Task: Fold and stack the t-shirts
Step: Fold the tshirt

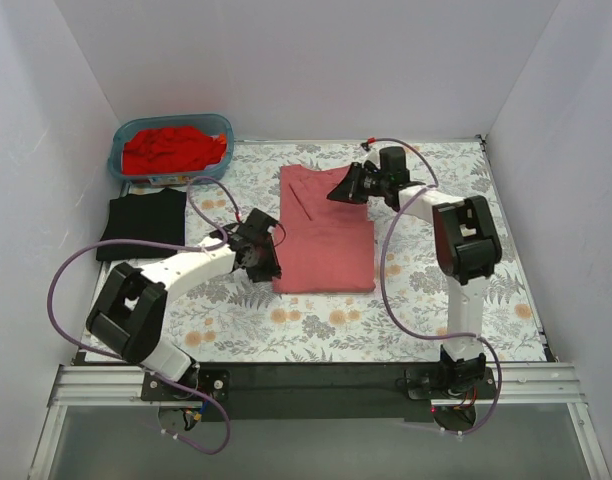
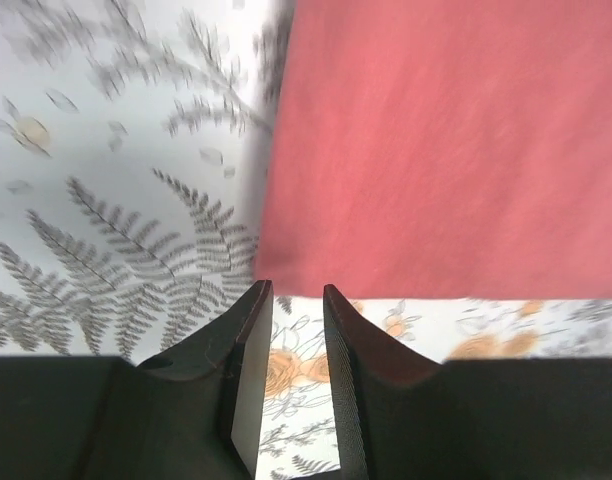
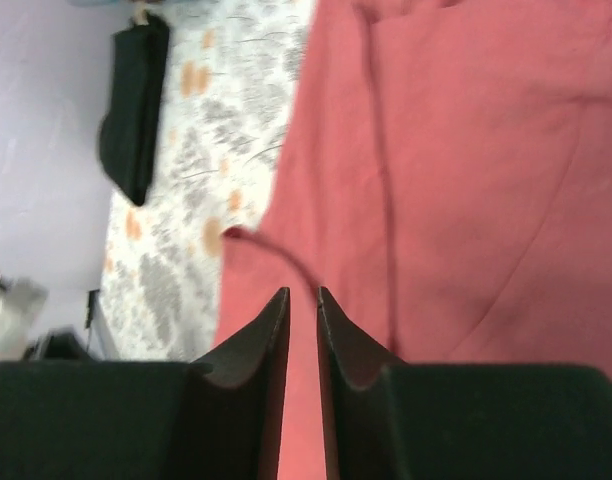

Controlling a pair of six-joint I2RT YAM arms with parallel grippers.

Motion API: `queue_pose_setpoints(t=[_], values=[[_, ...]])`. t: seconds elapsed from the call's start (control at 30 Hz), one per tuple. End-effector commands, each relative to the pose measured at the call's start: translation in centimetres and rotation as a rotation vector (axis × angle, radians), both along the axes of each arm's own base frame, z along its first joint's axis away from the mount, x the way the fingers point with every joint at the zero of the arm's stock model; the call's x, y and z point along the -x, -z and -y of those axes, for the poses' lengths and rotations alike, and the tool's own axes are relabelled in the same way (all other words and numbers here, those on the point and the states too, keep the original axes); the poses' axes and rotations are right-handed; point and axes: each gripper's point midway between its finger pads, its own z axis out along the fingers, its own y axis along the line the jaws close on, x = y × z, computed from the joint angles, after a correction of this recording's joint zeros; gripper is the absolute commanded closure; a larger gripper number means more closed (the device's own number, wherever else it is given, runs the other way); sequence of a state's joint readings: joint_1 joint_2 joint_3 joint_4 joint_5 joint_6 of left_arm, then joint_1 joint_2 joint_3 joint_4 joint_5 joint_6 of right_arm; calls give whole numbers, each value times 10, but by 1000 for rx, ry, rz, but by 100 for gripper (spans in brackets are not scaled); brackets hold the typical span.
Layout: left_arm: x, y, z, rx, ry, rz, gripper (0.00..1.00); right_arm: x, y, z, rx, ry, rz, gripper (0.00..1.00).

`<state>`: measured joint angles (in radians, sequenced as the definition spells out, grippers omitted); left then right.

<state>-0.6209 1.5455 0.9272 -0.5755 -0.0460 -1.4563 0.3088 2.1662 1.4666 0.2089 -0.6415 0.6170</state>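
Observation:
A dusty salmon-pink t-shirt (image 1: 326, 235) lies folded into a tall rectangle in the middle of the floral cover. My left gripper (image 1: 272, 264) hangs at its near left corner, just off the cloth. In the left wrist view the left gripper (image 2: 296, 290) is open by a narrow gap, with only the floral cover showing between its fingers and the pink t-shirt (image 2: 446, 150) ahead. My right gripper (image 1: 333, 193) hovers over the shirt's far part. Its wrist view shows the right gripper (image 3: 302, 292) slightly open above the pink t-shirt (image 3: 466, 200), holding nothing.
A folded black t-shirt (image 1: 143, 222) (image 3: 136, 100) lies at the left of the table. Behind it, a blue basket (image 1: 116, 165) holds crumpled bright red t-shirts (image 1: 174, 148). White walls close in the left, back and right sides. The floral cover (image 1: 426, 300) shows to the right.

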Motion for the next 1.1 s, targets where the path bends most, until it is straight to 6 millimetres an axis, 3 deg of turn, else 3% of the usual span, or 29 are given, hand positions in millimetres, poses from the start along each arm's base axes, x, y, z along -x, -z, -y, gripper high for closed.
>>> queue_pose_setpoints(t=[0.0, 0.07, 0.1, 0.13, 0.17, 0.27, 0.33, 0.37, 0.4, 0.53, 0.67, 0.77, 0.8, 0.87, 0.93, 0.97, 1.03, 1.07], values=[[-50, -63, 6, 134, -28, 209, 73, 47, -63, 11, -73, -101, 101, 77], [-68, -73, 8, 164, -27, 248, 73, 65, -60, 21, -82, -137, 93, 76], [-80, -76, 10, 176, -33, 277, 73, 74, -49, 33, -78, -132, 66, 76], [-87, -64, 11, 190, -27, 242, 74, 79, -43, 38, -74, -138, 62, 76], [-99, -69, 15, 212, -23, 254, 75, 84, -36, 44, -74, -141, 46, 76], [-121, -47, 24, 247, -8, 218, 79, 88, -13, 62, -69, -124, 2, 76], [-143, -49, 27, 274, -7, 242, 80, 85, 5, 72, -65, -111, -32, 76], [-148, -30, 27, 264, -12, 207, 81, 84, 12, 75, -64, -116, -35, 76], [-157, -31, 28, 271, -15, 215, 81, 81, 25, 81, -60, -107, -58, 76], [-176, 13, 8, 213, -67, 157, 84, 72, 59, 100, -54, -67, -122, 77], [-177, 23, 1, 211, -71, 135, 85, 74, 55, 109, -77, -48, -142, 79], [-178, -2, -1, 213, -57, 192, 80, 77, 40, 111, -67, -37, -109, 79], [-175, -18, -1, 222, -43, 216, 78, 84, 28, 110, -76, -43, -97, 79], [-160, -27, 2, 253, -18, 199, 70, 96, 6, 100, -92, -77, -58, 78], [-138, -39, 8, 270, 15, 193, 67, 119, -1, 91, -112, -124, -65, 78], [-126, -41, 10, 278, 36, 178, 66, 131, -13, 81, -119, -161, -43, 78], [-101, -51, 21, 299, 78, 174, 66, 158, -13, 71, -130, -208, -67, 77], [-83, -41, 20, 300, 87, 133, 66, 172, -19, 61, -135, -246, -58, 76]])
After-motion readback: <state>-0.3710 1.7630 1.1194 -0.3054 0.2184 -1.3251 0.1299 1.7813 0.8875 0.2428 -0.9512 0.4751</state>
